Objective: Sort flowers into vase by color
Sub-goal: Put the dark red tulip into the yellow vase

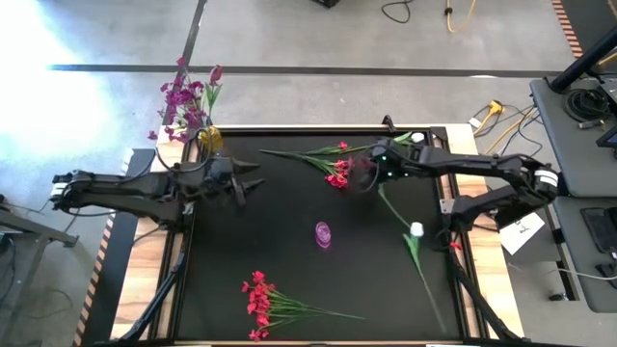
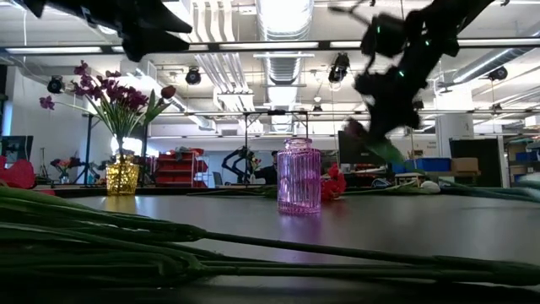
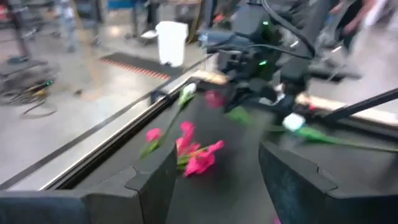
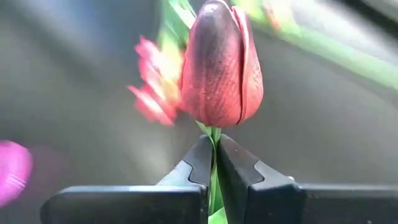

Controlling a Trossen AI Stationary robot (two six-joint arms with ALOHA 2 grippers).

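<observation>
A dark red tulip bud (image 4: 221, 62) on a green stem sits in my shut right gripper (image 4: 213, 149), which hovers over the table's far middle (image 1: 366, 178), above a red-pink cluster (image 1: 337, 173). My left gripper (image 1: 253, 183) is open and empty, raised over the far left part of the mat. A purple glass vase (image 1: 322, 234) stands upright at mid table. A yellow vase (image 1: 209, 138) at the far left corner holds purple-magenta sprays (image 1: 183, 101). A white bud (image 1: 416, 229) lies on its stem at the right. Another red-pink cluster (image 1: 258, 304) lies near the front edge. My right gripper pinches the dark red flower's stem (image 4: 214, 138) just below the bud, between its two fingers. The bud stands clear beyond the fingertips (image 4: 239, 163). The flower is lifted off the table, with a green leaf (image 2: 384, 150) trailing below the gripper.
Green stems (image 2: 169, 245) lie across the near edge, close to the low camera. The black mat (image 1: 289, 260) has bare room around the purple vase. Wooden table edges (image 1: 145, 280) and cables (image 1: 501, 120) lie beyond the mat.
</observation>
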